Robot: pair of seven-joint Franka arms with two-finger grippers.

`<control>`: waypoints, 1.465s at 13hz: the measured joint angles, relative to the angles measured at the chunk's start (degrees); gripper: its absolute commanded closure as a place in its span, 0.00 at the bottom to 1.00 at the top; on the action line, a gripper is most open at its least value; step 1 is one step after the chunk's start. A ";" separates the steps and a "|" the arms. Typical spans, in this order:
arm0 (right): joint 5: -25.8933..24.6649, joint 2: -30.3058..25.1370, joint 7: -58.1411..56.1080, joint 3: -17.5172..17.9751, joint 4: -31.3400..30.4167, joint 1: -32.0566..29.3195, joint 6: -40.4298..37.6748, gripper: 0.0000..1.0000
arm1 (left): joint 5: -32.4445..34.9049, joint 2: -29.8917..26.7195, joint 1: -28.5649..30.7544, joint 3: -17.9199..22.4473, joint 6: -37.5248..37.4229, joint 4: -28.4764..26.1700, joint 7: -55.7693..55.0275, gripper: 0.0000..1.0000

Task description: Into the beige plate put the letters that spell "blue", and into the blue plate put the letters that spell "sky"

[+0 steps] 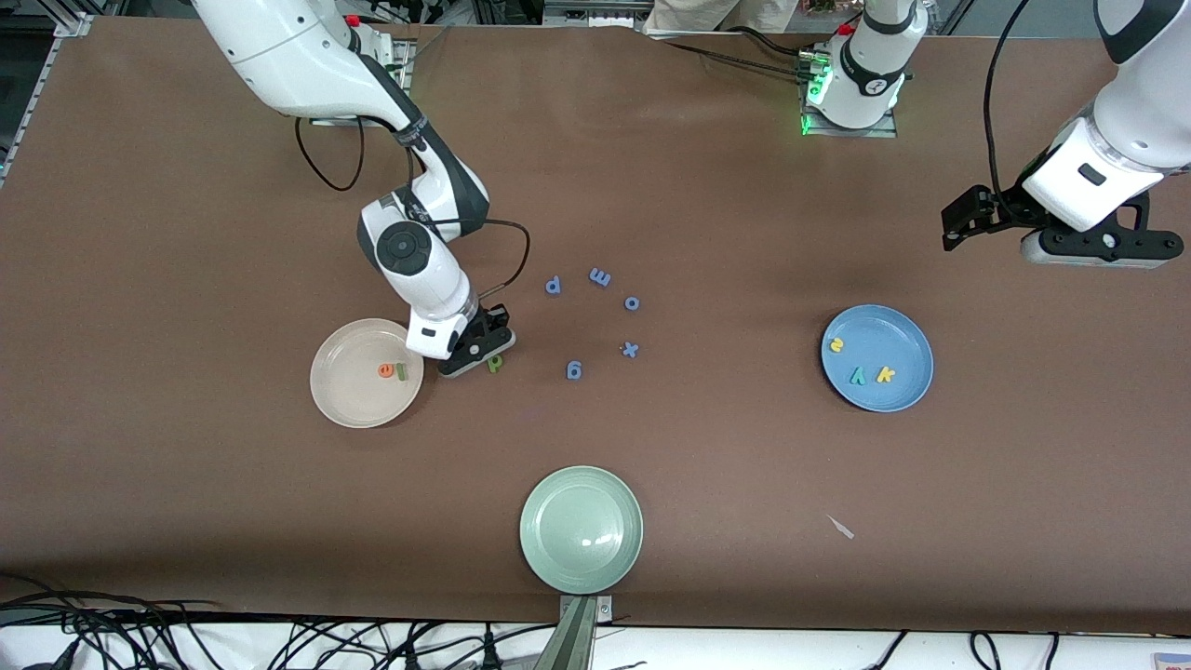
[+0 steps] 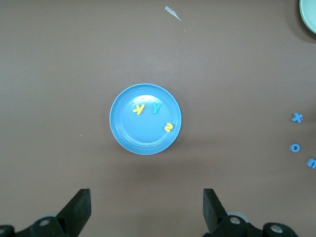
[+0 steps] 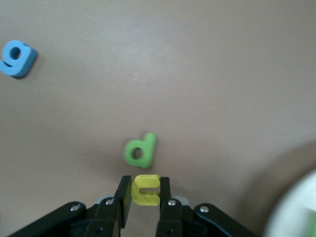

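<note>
The yellow u (image 3: 146, 189) sits clamped between the right gripper's (image 3: 145, 197) fingers, low at the table just beside the beige plate (image 1: 344, 395), with the green d (image 3: 140, 150) just ahead of the fingertips. The e (image 1: 385, 370) and l (image 1: 401, 371) lie in that plate. The left gripper (image 2: 147, 210) waits spread wide above the table near the blue plate (image 2: 129, 136), which holds s (image 2: 168, 128), k (image 2: 138, 109) and y (image 2: 156, 107).

I see a brown table (image 1: 651, 186) with a pale green plate (image 1: 581, 529) sitting at the edge nearest the front camera, roughly midway along it. Farther from that camera, around the middle of the table, I count five all-blue letters lying apart in a loose ring: a "p" (image 1: 553, 286), an "m" (image 1: 600, 276), an "o" (image 1: 632, 302), an "x" (image 1: 630, 350) and a "g" (image 1: 574, 370). A small pale scrap (image 1: 840, 527) lies toward the left arm's end.
</note>
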 measured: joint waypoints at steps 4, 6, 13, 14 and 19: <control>0.08 -2.99 -13.28 -7.28 1.79 -0.42 -5.36 0.79 | 0.00 0.31 0.54 0.67 -0.72 0.93 0.00 0.00; 0.16 -2.88 -18.59 -10.24 1.70 -0.99 -5.54 0.51 | 0.00 0.32 0.71 0.67 -1.29 1.17 0.00 0.00; 4.86 -2.31 -15.08 -9.21 1.39 -1.58 -5.58 0.30 | 0.00 0.31 0.49 0.04 -7.26 3.84 -0.81 0.00; 4.87 -1.86 -11.30 -7.49 2.27 -1.48 -5.58 0.30 | 0.00 0.32 0.44 0.03 -7.29 4.07 -1.05 0.00; 4.89 4.48 4.08 -4.41 9.71 3.19 -5.60 0.30 | 0.00 1.67 0.23 -0.03 -6.92 5.98 -1.22 0.00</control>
